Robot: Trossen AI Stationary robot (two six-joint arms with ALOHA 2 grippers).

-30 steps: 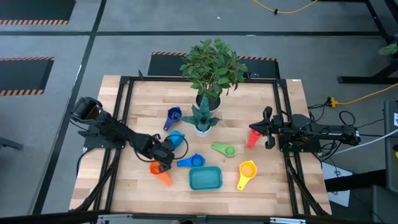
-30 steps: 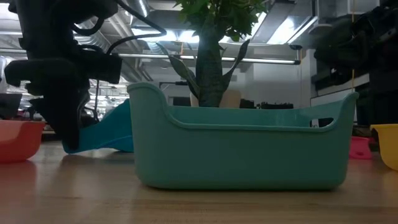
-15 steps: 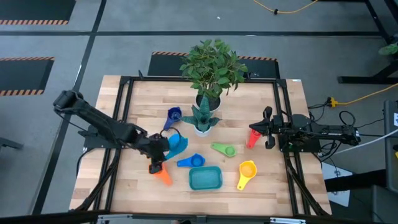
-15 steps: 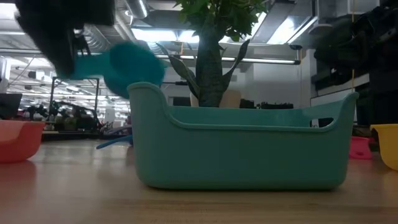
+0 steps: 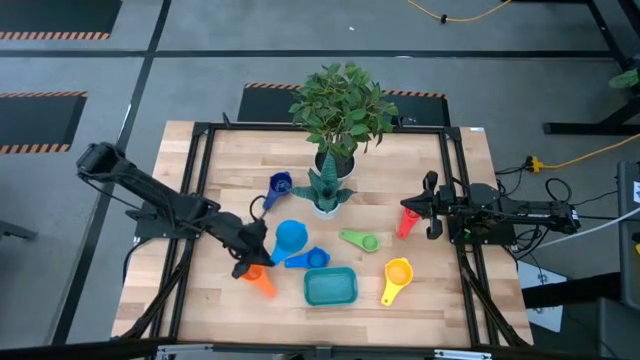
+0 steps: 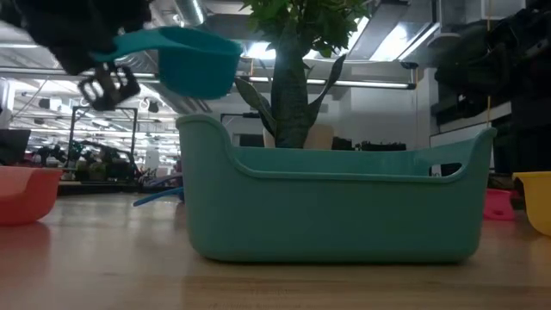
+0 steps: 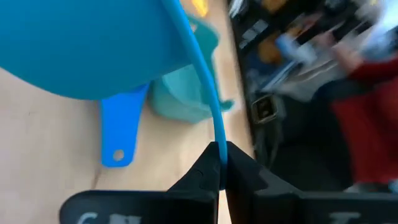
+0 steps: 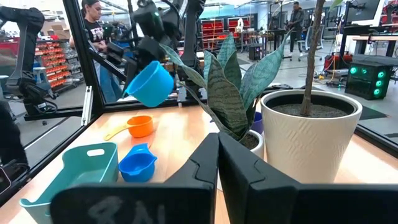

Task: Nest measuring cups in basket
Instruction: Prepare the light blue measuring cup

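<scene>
My left gripper (image 5: 254, 251) is shut on a light-blue measuring cup (image 5: 290, 237), held in the air just left of and above the teal basket (image 5: 330, 287); in the low view the cup (image 6: 196, 60) hangs higher than the basket's left rim (image 6: 200, 129). On the table lie an orange cup (image 5: 258, 279), a mid-blue cup (image 5: 309, 260), a dark-blue cup (image 5: 279, 184), a green cup (image 5: 360, 240), a yellow cup (image 5: 396, 276) and a red cup (image 5: 408, 219). My right gripper (image 5: 429, 207) waits shut beside the red cup. My left gripper pinches the light-blue cup's flat handle (image 7: 216, 132) between its two fingers, seen edge-on in the left wrist view. The fingers come roughly level from the table's left. The cup is lifted clear, its bowl (image 7: 93, 43) beyond the fingertips, mouth mostly upward.
A white pot with a tall leafy plant (image 5: 340, 110) and a small snake plant (image 5: 324, 192) stand at the table's far middle. A black frame (image 5: 200, 180) runs around the wooden top. Bare wood lies near the front edge, on both sides of the basket.
My left gripper has risen from the table, carrying the light-blue cup with it and a little toward the basket. The cup, earlier low on the table with its bowl tilted, is now lifted clear above the basket's rim height with its mouth turned upward.
</scene>
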